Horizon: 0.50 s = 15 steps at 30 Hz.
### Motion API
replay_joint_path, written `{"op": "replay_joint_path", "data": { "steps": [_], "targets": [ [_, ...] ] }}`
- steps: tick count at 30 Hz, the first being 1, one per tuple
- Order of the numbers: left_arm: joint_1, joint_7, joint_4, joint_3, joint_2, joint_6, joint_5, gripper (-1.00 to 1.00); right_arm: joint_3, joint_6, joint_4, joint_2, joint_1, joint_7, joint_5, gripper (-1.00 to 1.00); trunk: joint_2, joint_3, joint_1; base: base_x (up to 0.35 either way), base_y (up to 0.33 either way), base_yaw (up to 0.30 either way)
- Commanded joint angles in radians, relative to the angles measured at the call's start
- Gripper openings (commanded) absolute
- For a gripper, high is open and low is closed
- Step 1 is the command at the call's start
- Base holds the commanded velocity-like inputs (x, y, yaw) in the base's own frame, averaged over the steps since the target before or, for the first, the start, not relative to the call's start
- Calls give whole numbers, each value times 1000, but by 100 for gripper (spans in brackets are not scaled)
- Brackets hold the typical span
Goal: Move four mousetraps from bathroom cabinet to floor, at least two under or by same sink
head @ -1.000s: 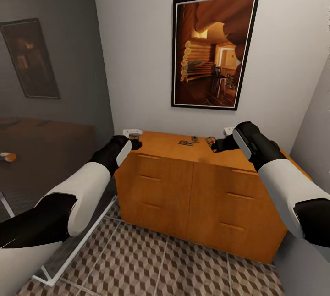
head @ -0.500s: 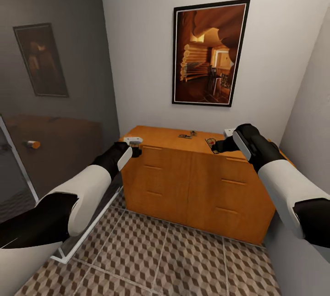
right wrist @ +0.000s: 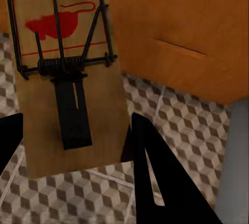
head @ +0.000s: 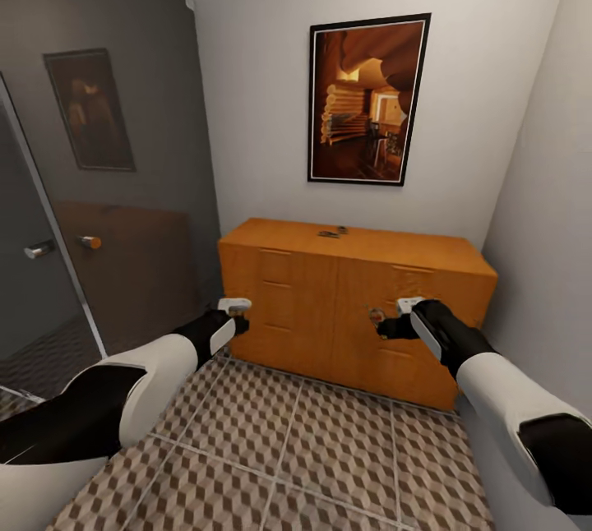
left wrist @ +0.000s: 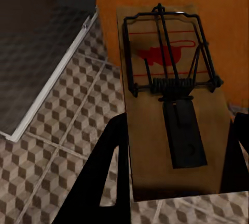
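Both of my grippers hang in front of the orange-brown cabinet (head: 329, 301), above the cube-pattern bathroom floor (head: 288, 449). My left gripper (head: 239, 319) is shut on a mousetrap (left wrist: 171, 99), a tan board with dark wire and a red mark, pinched between the black fingers (left wrist: 111, 167). My right gripper (head: 381, 324) is shut on a second mousetrap (right wrist: 67, 78), which also shows as a small piece (head: 376, 316) before the cabinet front. Two more mousetraps (head: 330, 233) lie close together on the cabinet top near the wall.
A dark glass panel with a metal frame (head: 123, 186) runs along the left side. A framed picture (head: 366, 99) hangs above the cabinet. A pale wall (head: 543, 186) closes the right side. Open floor tiles lie between me and the cabinet.
The view has pulled back from the cabinet. Both grippers, each still holding a mousetrap, have dropped from cabinet-top height to in front of the cabinet doors.
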Motion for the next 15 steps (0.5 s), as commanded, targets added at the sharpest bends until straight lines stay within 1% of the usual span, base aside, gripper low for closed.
{"op": "replay_joint_path", "data": {
  "steps": [1,4,7,9,10,12,14,15],
  "targets": [
    [19,6,0,-6,0,0,8,-100,7,-22,33,-1,12,-2,-11,-100,-1,-1,-1,-345,0,0],
    [83,7,2,-5,10,-5,8,-100,8,-115,145,0,48,-2,-7,-100,-1,-1,-1,-345,0,0],
    [123,7,2,-3,22,-6,11,-100,8,-186,227,6,70,-2,-5,-100,-1,-1,-1,-344,0,0],
    [170,6,2,-2,31,-8,25,-100,8,-253,312,24,94,-2,-4,-100,-1,-1,-1,-304,0,0],
    [183,6,2,-2,32,-8,31,-100,8,-271,333,29,101,-2,-3,-100,-1,-1,-1,-260,0,0],
    [237,4,3,-2,36,-11,61,-100,8,-334,418,47,123,1,-3,-100,-1,-1,-1,-182,0,0],
    [290,4,3,-2,37,-32,95,-100,9,-365,486,57,135,5,-3,-100,-1,-1,-1,-83,0,0],
    [326,3,3,-2,38,-58,116,-100,8,-374,512,61,140,6,-5,-100,-1,-1,-1,-38,0,0]
  ]
}}
